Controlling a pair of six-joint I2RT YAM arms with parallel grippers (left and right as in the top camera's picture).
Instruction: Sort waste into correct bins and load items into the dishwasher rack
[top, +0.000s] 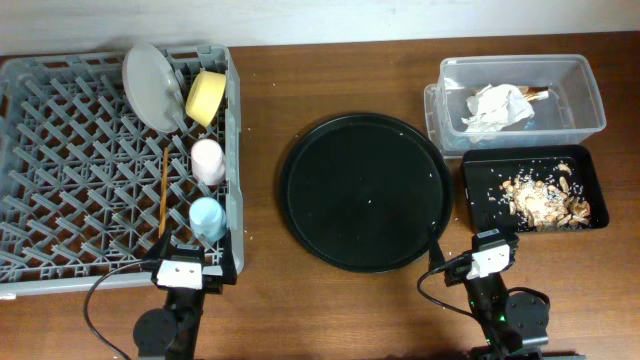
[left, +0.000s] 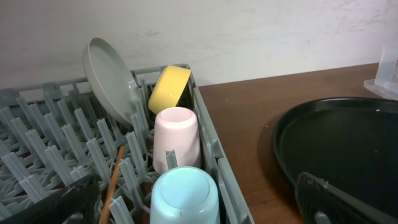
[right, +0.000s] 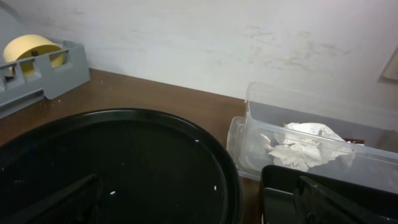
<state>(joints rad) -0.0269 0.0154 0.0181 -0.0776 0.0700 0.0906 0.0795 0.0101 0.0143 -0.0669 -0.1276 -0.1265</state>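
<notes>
The grey dishwasher rack (top: 60, 150) stands at the left. It holds the grey-green plate (top: 152, 85) on edge, the yellow bowl (top: 206, 96), the pink cup (top: 208, 160), the light-blue cup (top: 207, 218) upside down, and the chopsticks (top: 164, 190). The clear tub (top: 575, 95) holds the crumpled napkin (top: 495, 108). The shallow black tray (top: 478, 190) holds crumbly food leftovers (top: 545, 198). My left gripper (top: 183, 268) is open and empty at the rack's front right corner, just short of the blue cup (left: 185, 196). My right gripper (top: 490, 252) is open and empty, in front of the black tray.
A large round black serving tray (top: 365, 190) lies in the middle with a few white specks on it. It also shows in the right wrist view (right: 124, 162). Small crumbs dot the wooden table around the bins.
</notes>
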